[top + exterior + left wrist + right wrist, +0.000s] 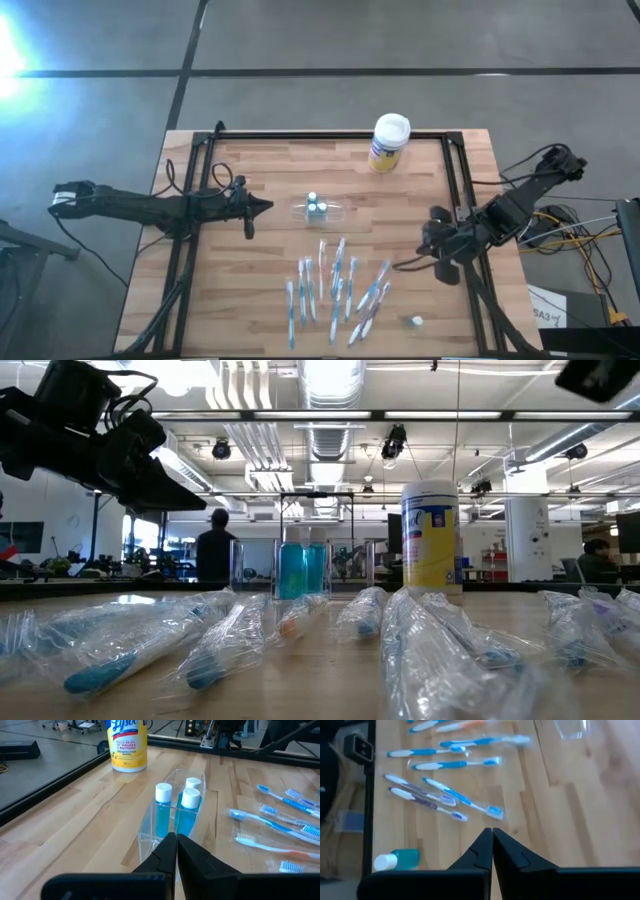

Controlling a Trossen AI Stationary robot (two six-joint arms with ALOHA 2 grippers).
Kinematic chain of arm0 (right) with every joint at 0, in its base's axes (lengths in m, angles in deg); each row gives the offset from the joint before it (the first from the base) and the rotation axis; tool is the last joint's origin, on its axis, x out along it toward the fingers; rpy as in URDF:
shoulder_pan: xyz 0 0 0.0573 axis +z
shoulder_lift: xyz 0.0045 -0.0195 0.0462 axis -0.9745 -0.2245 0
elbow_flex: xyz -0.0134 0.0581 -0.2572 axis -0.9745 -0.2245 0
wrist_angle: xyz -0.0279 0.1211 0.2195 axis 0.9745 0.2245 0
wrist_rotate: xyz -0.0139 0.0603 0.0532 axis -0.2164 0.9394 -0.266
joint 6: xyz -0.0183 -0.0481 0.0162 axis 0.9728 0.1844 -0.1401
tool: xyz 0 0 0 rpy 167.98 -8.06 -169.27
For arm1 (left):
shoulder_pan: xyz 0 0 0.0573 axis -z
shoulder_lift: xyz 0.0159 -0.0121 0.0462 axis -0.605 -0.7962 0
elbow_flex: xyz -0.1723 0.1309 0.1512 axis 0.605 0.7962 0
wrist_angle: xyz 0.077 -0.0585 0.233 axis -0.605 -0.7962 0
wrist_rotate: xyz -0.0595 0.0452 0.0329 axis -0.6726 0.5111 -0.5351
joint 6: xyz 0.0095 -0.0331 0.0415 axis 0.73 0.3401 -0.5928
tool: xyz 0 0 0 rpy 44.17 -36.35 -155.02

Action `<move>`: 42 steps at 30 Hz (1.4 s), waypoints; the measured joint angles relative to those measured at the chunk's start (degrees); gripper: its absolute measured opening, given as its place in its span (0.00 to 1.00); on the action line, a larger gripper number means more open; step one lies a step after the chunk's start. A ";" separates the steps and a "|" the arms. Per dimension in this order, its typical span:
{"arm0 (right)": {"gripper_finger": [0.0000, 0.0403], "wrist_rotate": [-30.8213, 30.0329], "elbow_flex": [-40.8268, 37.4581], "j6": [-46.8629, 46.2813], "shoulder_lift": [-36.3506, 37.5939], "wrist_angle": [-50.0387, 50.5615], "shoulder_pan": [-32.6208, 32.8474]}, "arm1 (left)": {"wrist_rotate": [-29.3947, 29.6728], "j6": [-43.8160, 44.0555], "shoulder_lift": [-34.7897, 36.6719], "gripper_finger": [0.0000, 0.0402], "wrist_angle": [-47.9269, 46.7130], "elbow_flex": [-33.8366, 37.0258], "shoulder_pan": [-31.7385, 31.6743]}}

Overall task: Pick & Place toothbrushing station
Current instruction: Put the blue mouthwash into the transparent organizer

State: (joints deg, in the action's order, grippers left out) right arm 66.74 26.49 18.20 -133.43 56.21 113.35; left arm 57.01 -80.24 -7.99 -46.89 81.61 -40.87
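Two dark arms flank a wooden table (pixel 250 300) seen from above. On the left side, the left arm lies low across the table edge, and the left gripper (pixel 262 208) points toward the middle of the board with its jaws closed together, tip against tip, holding nothing; the left wrist view shows the two fingers (pixel 167 851) pressed into one wedge just short of the toothbrushing station. That toothbrushing station (pixel 322 209), a clear plastic holder, sits near the middle of the table, just beside the left gripper's tip and apart from it. Inside it stand three small blue bottles with white caps (pixel 164 810), upright, as the left wrist view shows; from table height the holder (pixel 300 568) appears as glassy walls with blue within. Behind it, near the far edge of the table, stands a yellow canister with a white lid (pixel 389 142), well apart from the holder. In front of the holder, toward the near edge, a loose scatter of toothbrushes in clear wrappers (pixel 335 285) lies spread over the wood, some overlapping. Farther right and close to the near edge, a single small blue bottle (pixel 415 321) lies on its side, apart from the brushes. On the right side, the right gripper (pixel 430 243) hangs over the right part of the table, its jaws likewise closed and empty, the fingers (pixel 485 851) meeting in the right wrist view above the scattered brushes.
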 joint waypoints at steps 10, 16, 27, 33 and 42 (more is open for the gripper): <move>0.02 8.97 -9.04 -7.04 2.23 -6.43 0.08 | 0.02 0.24 0.00 0.05 -0.12 0.00 -0.02; 0.04 11.22 -7.87 -11.02 -2.42 -6.40 0.06 | -0.09 0.26 0.00 0.04 -0.11 0.00 -0.01; 0.30 18.73 1.00 -17.92 -12.43 -6.37 0.63 | -0.11 -2.86 0.00 0.05 0.12 -0.11 0.00; 0.45 21.47 6.38 -25.85 -19.93 -6.10 3.87 | -0.11 -4.18 0.00 0.04 -0.15 -0.12 -0.01; 0.58 19.15 18.63 -34.74 -32.54 -3.17 10.25 | -0.11 -7.56 0.00 0.04 -0.83 -0.11 0.00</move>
State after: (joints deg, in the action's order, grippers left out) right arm 85.88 45.12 -16.54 -165.97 53.04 123.60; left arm 56.90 -87.80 -7.99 -47.72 81.49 -40.87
